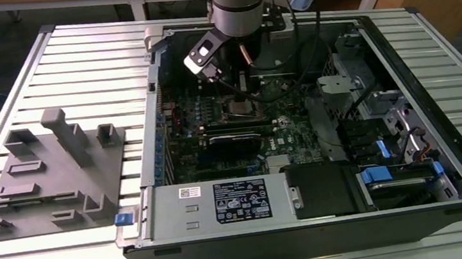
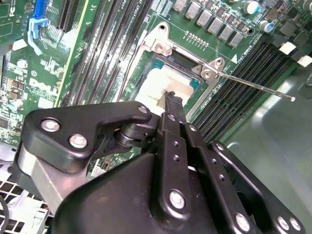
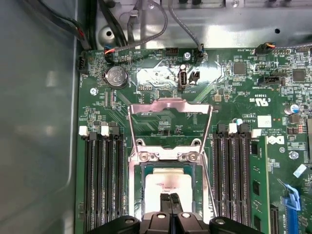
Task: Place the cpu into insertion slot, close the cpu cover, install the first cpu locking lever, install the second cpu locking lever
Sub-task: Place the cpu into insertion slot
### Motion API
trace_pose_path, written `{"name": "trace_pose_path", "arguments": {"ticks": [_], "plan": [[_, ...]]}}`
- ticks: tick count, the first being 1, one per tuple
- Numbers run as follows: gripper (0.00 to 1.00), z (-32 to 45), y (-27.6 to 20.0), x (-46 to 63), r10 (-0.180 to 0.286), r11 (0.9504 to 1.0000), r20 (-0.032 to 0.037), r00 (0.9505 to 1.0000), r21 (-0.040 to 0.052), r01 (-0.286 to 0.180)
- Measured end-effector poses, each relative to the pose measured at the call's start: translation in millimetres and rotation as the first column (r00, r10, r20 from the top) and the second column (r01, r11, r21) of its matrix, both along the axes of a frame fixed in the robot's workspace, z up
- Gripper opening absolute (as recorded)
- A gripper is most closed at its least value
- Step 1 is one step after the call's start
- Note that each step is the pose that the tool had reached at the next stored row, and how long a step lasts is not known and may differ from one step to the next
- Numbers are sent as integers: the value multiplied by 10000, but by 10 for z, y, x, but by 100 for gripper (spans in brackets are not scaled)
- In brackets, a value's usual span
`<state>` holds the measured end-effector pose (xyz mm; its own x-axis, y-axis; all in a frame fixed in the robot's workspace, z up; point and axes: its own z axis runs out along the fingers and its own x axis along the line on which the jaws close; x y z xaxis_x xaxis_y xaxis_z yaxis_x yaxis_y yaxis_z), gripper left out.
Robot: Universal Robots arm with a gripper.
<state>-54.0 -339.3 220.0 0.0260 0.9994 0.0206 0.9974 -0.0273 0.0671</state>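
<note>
The cpu (image 3: 163, 181) lies pale and silvery in the insertion slot (image 3: 138, 192), also seen as cpu (image 2: 155, 80) in the second wrist view. The cpu cover (image 3: 168, 103) stands swung open beyond the slot, the green board showing through its window. A thin locking lever (image 2: 258, 87) sticks out raised from the socket's hinge side. My gripper (image 3: 170, 197) is shut, its black fingertips together just over the chip's near edge; whether they touch it I cannot tell. In the exterior view the gripper (image 1: 231, 91) hangs inside the open computer case above the slot (image 1: 240, 107).
Black memory slots (image 3: 102, 180) flank the socket on both sides. Cables (image 1: 293, 65) and drive bays (image 1: 387, 145) crowd the case at the exterior view's right. A grey fixture block (image 1: 50, 171) sits on the table at the exterior view's left. The power supply (image 1: 221, 203) fills the case's near side.
</note>
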Motion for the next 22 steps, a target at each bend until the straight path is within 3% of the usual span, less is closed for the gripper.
{"name": "trace_pose_path", "arguments": {"ticks": [2,3,4,8,22], "plan": [[11,0,0,0,0,10000,1,10000,1,0],[11,1,0,3,2,10000,-52,10000,0,-2],[11,-1,0,7,0,10000,-317,9995,-3,0],[11,-1,0,9,0,10000,-360,9994,-2,0],[11,-35,0,40,-157,9999,-361,9992,-2,157]]}}
